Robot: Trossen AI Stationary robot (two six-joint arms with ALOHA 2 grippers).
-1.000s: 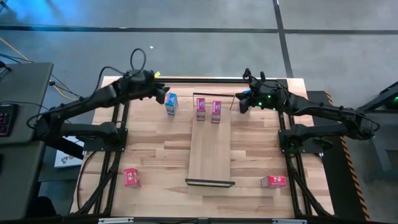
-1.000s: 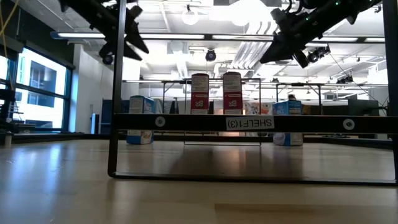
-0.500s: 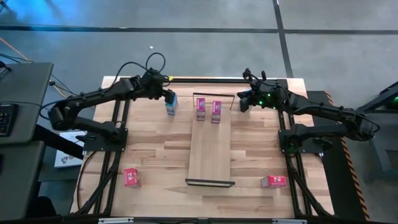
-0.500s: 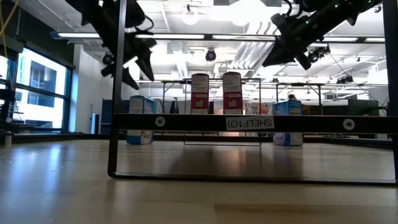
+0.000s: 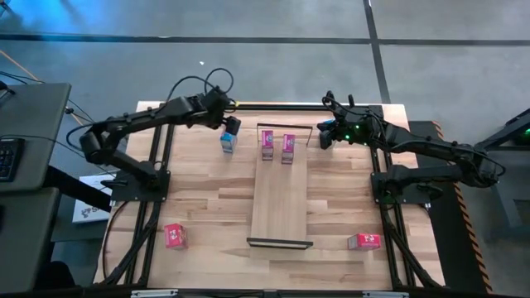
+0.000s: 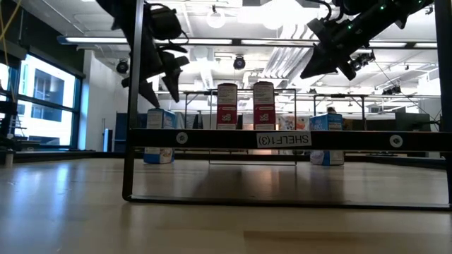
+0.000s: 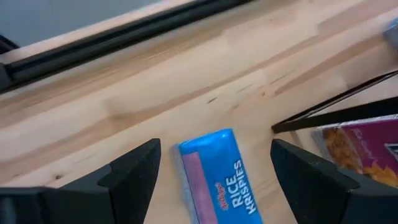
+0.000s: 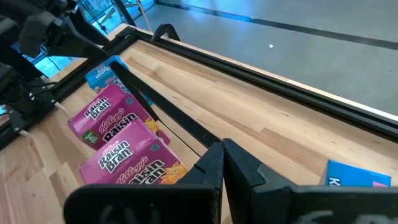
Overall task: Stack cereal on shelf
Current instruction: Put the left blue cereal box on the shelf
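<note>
My left gripper (image 5: 233, 126) hovers open just above a light blue cereal box (image 5: 228, 141) standing upright on the table left of the shelf's far end. In the left wrist view its fingers (image 7: 134, 171) stand on either side of that box (image 7: 214, 180) without touching it. Two pink boxes (image 5: 267, 145) (image 5: 287, 147) stand upright on the far end of the shelf (image 5: 280, 194). My right gripper (image 5: 321, 139) hangs shut above the table right of the shelf's far end, over a second light blue box (image 6: 326, 137). Two red boxes (image 5: 174, 236) (image 5: 364, 241) lie near the table's near corners.
The shelf's black wire frames stand at its near end (image 5: 280, 242) and far end (image 5: 286, 127). Bare tabletop (image 5: 207, 190) lies on both sides of the board. Black rails (image 5: 157, 165) run along the table's left and right edges.
My left gripper has moved toward the table's right and down, from left of the light blue box to just above it, staying open. The right arm and all boxes have kept still.
</note>
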